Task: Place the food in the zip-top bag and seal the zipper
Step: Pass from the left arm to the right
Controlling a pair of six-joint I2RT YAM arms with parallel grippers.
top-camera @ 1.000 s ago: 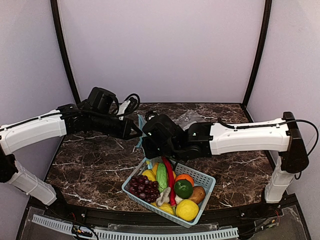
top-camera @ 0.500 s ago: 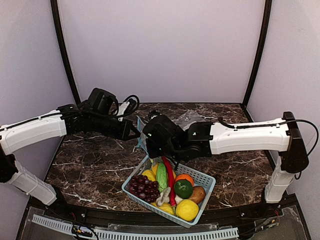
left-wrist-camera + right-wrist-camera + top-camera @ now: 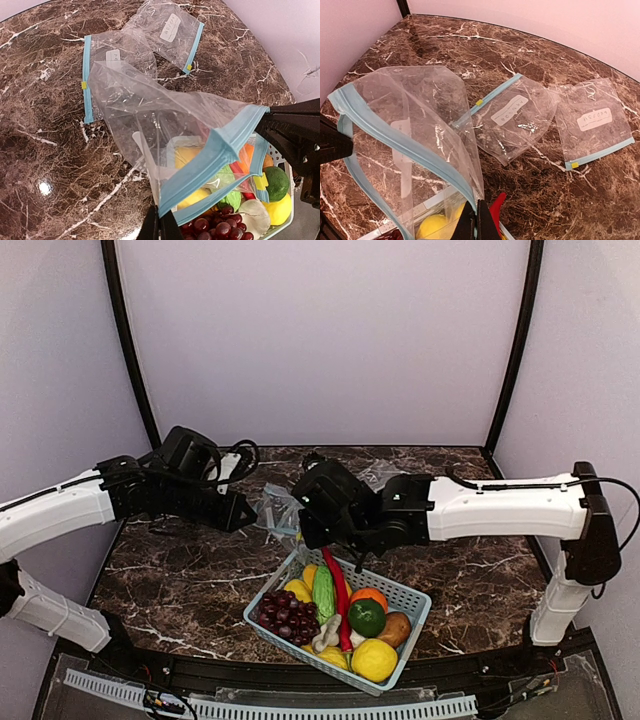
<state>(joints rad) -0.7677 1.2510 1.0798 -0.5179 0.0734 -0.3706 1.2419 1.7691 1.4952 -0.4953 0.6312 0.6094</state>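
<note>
The zip-top bag (image 3: 275, 510) hangs empty, stretched in the air between both grippers, just behind the basket. My left gripper (image 3: 160, 222) is shut on one end of its light blue zipper (image 3: 215, 157). My right gripper (image 3: 476, 220) is shut on the zipper's (image 3: 405, 142) other end, and the mouth gapes between them. From above, the left gripper (image 3: 243, 512) and the right gripper (image 3: 301, 530) are a short way apart. The food lies in the basket: the orange (image 3: 369, 595), the dark green avocado (image 3: 366, 618) and the light green bumpy gourd (image 3: 323, 590).
The blue basket (image 3: 428, 602) at the table's front also holds purple grapes (image 3: 285, 612), a long red chili (image 3: 340, 602) and a yellow lemon (image 3: 374, 658). Two more clear bags (image 3: 515, 117) (image 3: 592, 122) lie flat on the marble behind. Purple walls enclose the table.
My right gripper has shut on the bag's zipper edge. The left arm has pulled back to the left, drawing the bag out wider between the two grippers.
</note>
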